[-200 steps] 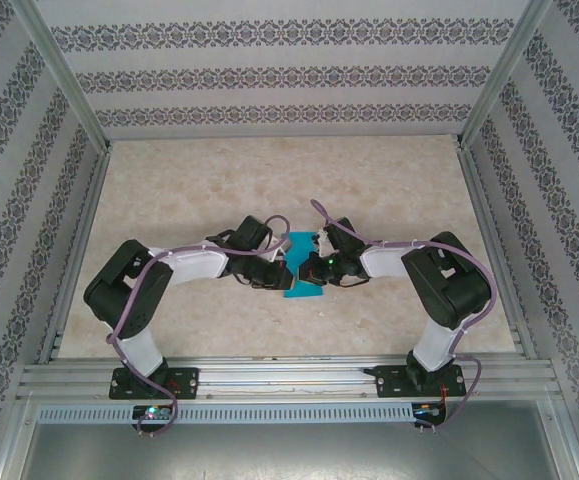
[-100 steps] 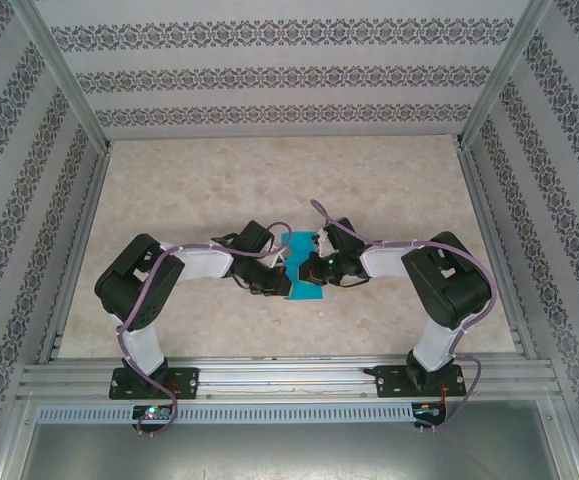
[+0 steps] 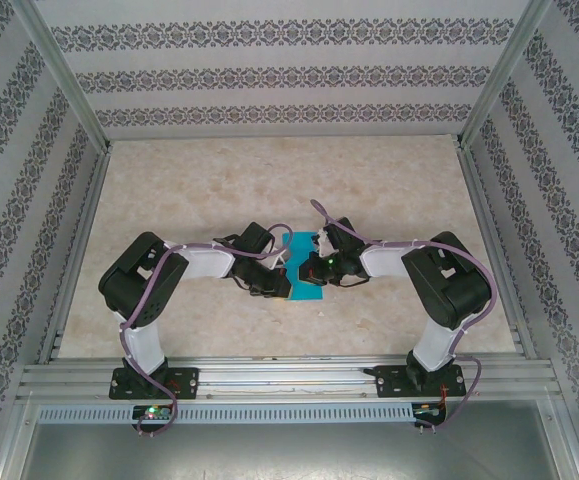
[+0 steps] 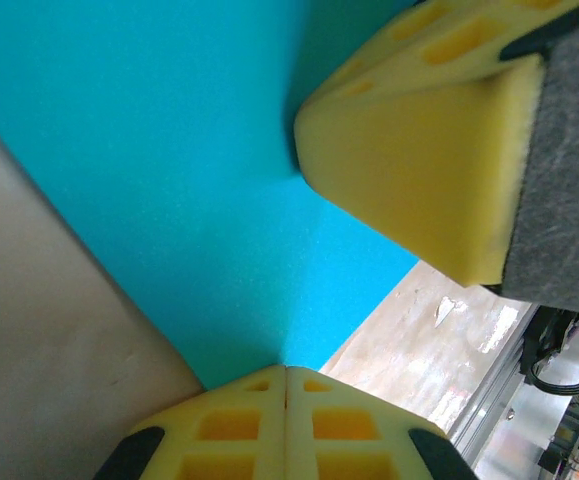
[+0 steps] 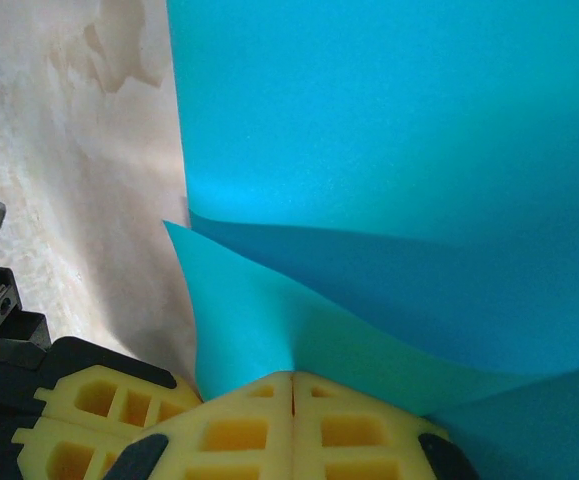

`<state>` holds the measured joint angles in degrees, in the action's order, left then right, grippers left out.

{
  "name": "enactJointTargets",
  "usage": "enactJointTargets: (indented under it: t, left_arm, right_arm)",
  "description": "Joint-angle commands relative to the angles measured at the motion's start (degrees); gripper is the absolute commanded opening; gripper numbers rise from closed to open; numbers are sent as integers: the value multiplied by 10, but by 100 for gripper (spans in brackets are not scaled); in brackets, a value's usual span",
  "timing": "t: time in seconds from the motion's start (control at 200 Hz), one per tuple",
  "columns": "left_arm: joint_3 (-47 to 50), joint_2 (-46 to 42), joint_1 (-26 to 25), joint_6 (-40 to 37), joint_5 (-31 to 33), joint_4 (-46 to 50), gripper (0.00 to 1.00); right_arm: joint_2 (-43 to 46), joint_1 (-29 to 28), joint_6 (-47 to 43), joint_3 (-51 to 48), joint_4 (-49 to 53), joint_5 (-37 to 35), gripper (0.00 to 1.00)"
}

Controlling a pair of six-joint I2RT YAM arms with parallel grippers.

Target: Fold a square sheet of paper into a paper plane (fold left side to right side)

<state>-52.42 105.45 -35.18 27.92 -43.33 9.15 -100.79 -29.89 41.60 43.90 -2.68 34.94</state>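
Note:
The square sheet of paper (image 3: 306,287) is turquoise-blue and lies mid-table between both grippers, partly folded. In the left wrist view the paper (image 4: 169,170) narrows to a corner that runs into my left gripper (image 4: 287,372), whose jaws are shut on it. The right gripper's yellow fingers (image 4: 419,170) press close from the upper right. In the right wrist view a raised flap of the paper (image 5: 259,310) curves up over the flat layer (image 5: 389,110), with my right gripper (image 5: 292,378) shut on the flap's edge. From above, the left gripper (image 3: 278,284) and right gripper (image 3: 313,268) almost touch.
The marble-patterned tabletop (image 3: 269,180) is walled by patterned panels and aluminium posts (image 3: 64,90). An aluminium rail (image 3: 289,378) runs along the near edge by the arm bases. The left gripper's yellow fingers (image 5: 99,400) sit at the lower left of the right wrist view.
The left arm's shoulder and elbow swung rightward, and its gripper came down to the paper. The right arm has stayed still.

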Motion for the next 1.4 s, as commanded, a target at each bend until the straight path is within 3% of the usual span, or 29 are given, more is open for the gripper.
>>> enactJointTargets:
  t: [0.0, 0.265, 0.789, 1.154, 1.394]
  left_arm:
    - [3, 20, -3, -14, 15, 18, 5]
    - [5, 26, -4, -15, 26, 15, 2]
    - [-1, 30, -3, -9, 44, 30, 0]
    - [-6, 34, -3, 8, 69, 66, 0]
    - [-3, 38, -4, 15, 72, 69, 0]
  right_arm:
    - [24, -3, -20, 2, 27, -14, 0]
    - [75, -9, -32, -17, 15, -29, 0]
    - [16, -48, -40, 5, 7, -51, 0]
    - [4, -43, -81, 7, 61, -107, 0]
    - [5, -22, -93, 12, 66, -108, 0]
